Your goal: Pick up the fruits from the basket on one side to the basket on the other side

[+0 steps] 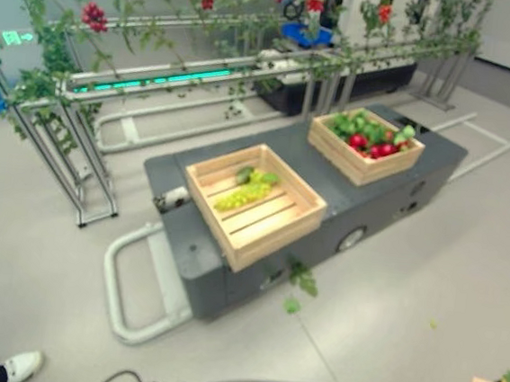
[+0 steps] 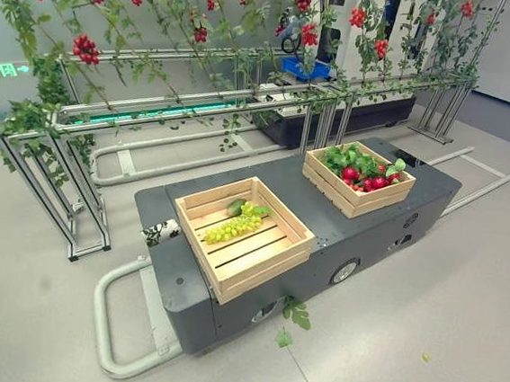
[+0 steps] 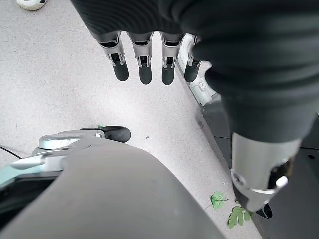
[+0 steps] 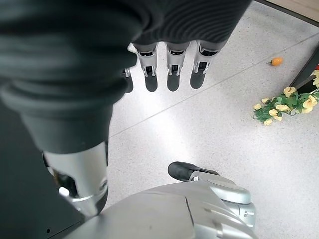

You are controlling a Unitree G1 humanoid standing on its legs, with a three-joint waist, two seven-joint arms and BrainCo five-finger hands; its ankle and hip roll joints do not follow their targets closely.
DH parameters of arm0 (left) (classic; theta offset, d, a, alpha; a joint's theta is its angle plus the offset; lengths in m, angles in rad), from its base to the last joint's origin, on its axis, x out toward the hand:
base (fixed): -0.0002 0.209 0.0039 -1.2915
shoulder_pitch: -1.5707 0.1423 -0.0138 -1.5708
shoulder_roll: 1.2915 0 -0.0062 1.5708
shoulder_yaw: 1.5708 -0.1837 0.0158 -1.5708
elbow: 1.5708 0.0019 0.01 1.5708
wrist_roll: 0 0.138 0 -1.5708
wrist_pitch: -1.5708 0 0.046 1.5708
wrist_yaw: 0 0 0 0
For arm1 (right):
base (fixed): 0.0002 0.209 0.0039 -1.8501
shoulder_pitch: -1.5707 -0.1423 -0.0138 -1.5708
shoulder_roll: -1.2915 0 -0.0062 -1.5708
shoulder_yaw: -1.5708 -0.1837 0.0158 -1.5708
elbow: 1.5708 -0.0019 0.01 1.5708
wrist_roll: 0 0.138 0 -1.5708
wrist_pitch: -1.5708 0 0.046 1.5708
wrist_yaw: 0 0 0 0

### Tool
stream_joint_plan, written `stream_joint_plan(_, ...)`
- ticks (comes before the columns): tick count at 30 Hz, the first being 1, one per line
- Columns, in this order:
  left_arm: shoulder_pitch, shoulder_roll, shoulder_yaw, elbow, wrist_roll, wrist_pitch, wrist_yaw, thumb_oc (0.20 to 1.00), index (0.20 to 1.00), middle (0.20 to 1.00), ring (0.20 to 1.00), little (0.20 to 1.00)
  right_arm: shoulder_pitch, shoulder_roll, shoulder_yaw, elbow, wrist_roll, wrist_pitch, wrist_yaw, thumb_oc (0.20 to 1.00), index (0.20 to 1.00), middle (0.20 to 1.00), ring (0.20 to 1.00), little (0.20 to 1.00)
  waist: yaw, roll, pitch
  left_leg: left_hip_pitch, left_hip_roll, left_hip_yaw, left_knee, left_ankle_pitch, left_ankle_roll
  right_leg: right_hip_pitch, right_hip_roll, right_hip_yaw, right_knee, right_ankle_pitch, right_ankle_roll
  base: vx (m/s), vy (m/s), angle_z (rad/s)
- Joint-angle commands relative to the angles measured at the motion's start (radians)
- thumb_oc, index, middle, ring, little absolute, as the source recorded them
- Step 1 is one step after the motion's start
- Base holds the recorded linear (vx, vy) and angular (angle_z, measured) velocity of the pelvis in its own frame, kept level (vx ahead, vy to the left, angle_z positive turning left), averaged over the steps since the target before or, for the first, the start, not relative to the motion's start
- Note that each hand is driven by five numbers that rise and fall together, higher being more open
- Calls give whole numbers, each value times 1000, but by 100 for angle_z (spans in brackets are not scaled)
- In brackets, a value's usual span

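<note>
Both your hands hang spread and empty: left hand (image 3: 144, 64), right hand (image 4: 172, 64). Grapes (image 2: 234, 224) lie in the near crate (image 2: 278, 255) at the cart's (image 2: 181, 306) front end; snatching could crush them.

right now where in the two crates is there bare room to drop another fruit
The near crate is mostly bare slats; only the green grapes and a dark green fruit lie toward its far left corner, so its front and right are free. The far crate is crowded edge to edge with red fruits and leaves.
</note>
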Motion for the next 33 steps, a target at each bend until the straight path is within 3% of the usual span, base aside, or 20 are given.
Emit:
stream_joint_plan(1, -49, -68, 22, 80, -24, -8, -7, 1000, 1000, 1000, 1000, 1000, -44, -5, 5, 69, -3, 2, 2, 1000, 1000, 1000, 1000, 1000, -16, -28, 7, -5, -54, -35, 4, -81, 16, 41, 12, 21, 10, -147, 62, 0, 0, 0)
stream_joint_plan(23, -40, -65, 31, 94, -35, -9, -4, 1000, 1000, 1000, 1000, 1000, -42, 2, 7, 71, 3, 2, 4, 1000, 1000, 1000, 1000, 1000, -14, -33, 7, -3, -54, -37, 4, -83, 17, 42, 11, 19, 10, -144, 64, 0, 0, 0)
stream_joint_plan(33, -45, -49, 18, 107, 24, -3, -3, 1000, 1000, 1000, 1000, 1000, -47, 3, 14, 64, 8, -2, 1, 1000, 1000, 1000, 1000, 1000, -12, -33, 22, -17, -54, -42, 4, -74, 12, 30, 10, 13, 10, -136, 62, 0, 0, 0)
